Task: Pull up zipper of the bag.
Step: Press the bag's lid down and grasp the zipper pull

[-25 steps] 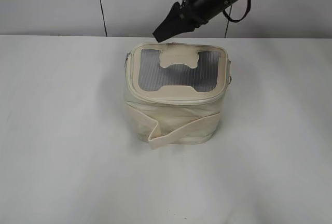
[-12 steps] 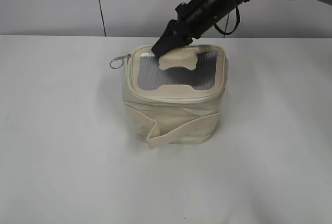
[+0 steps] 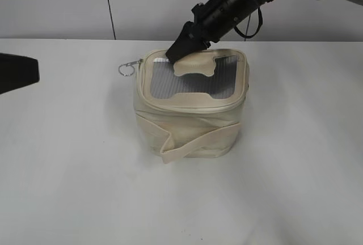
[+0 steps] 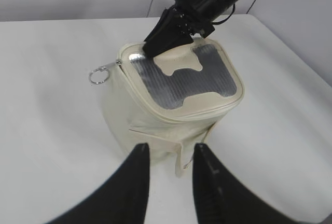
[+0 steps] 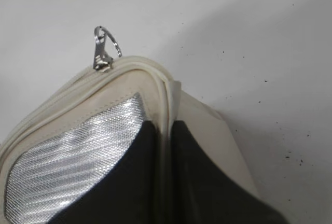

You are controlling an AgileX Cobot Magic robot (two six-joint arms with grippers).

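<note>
The cream boxy bag (image 3: 190, 126) stands on the white table, its grey ribbed top panel facing up. The zipper's silver ring pull (image 3: 126, 69) sticks out at the top rim's back-left corner and also shows in the left wrist view (image 4: 97, 74) and the right wrist view (image 5: 104, 45). My right gripper (image 3: 177, 51) is shut on the bag's top rim (image 5: 167, 99) near that corner, one finger on the grey panel and one outside. My left gripper (image 4: 171, 151) is open and empty, in front of the bag; it shows at the exterior view's left edge (image 3: 17, 74).
A cream strap (image 3: 195, 143) hangs across the bag's front side. The white table (image 3: 68, 171) spreads around the bag, with a white wall behind it.
My right gripper came down and shut on the bag's back-left rim. The ring pull swung out to the left. My left gripper entered at the exterior view's left edge.
</note>
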